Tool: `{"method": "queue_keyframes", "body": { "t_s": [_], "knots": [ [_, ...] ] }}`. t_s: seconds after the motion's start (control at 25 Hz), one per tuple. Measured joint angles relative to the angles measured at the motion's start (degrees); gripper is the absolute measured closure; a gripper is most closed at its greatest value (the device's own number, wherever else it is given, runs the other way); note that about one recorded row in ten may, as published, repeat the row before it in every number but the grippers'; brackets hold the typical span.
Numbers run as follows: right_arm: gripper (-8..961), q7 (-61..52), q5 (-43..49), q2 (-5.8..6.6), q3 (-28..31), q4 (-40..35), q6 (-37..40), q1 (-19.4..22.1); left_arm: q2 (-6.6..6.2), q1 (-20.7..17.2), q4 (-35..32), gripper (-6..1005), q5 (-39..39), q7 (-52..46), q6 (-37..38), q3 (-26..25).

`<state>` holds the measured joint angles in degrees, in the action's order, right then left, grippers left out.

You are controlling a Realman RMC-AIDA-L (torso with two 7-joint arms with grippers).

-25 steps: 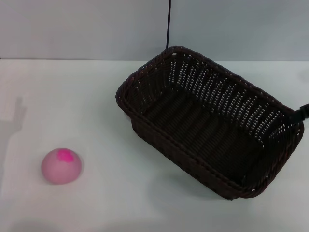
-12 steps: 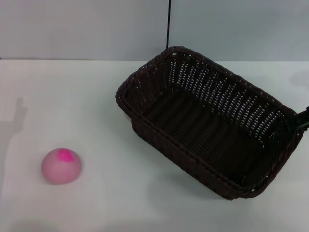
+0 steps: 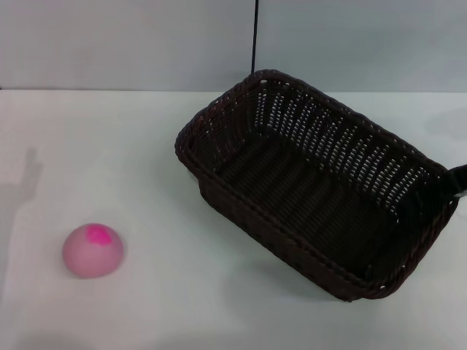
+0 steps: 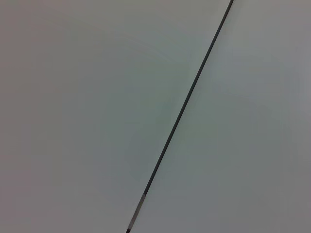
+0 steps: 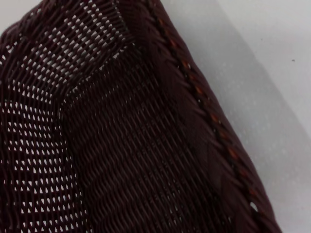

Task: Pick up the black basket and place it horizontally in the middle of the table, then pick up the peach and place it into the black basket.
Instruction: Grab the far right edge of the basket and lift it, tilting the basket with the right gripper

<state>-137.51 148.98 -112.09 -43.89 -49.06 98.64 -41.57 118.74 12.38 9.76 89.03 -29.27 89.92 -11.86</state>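
The black basket (image 3: 306, 197) stands on the white table (image 3: 109, 146), right of the middle, turned diagonally with one corner toward the back. It has nothing in it. The peach (image 3: 93, 250) lies on the table at the front left, well apart from the basket. A small dark part of my right gripper (image 3: 460, 179) shows at the right edge, against the basket's right corner. The right wrist view looks from close into the basket (image 5: 121, 145) and along its braided rim (image 5: 204, 107). My left gripper is out of view; its wrist view shows only a wall.
A grey wall with a thin dark vertical seam (image 3: 255, 36) runs behind the table. Bare white tabletop lies between the peach and the basket, and beside the basket's rim in the right wrist view (image 5: 262, 73).
The dark part of my right gripper has slid slightly right and down along the basket's right corner. The basket and the peach have barely moved.
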Motion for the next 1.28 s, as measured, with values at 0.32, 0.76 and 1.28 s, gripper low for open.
{"method": "queue_keyframes", "body": {
  "t_s": [0.32, 0.76, 1.28],
  "knots": [
    [353, 0.3, 0.0, -0.14, -0.2, 0.0, -0.5, 0.4, 0.00, -0.2, 0.4, 190, 0.0, 0.0, -0.6, 0.1],
    [706, 1.8, -0.5, -0.14, 0.5, -0.6, -1.2, 1.5, 0.00, -0.2, 0.5, 189, 0.0, 0.0, -1.0, 0.1],
    [758, 12.7, -11.6, 0.16, 3.0, -0.4, -0.6, 3.3, 0.00, 0.2, 0.6, 190, 0.0, 0.0, -1.4, 0.3]
  ]
}}
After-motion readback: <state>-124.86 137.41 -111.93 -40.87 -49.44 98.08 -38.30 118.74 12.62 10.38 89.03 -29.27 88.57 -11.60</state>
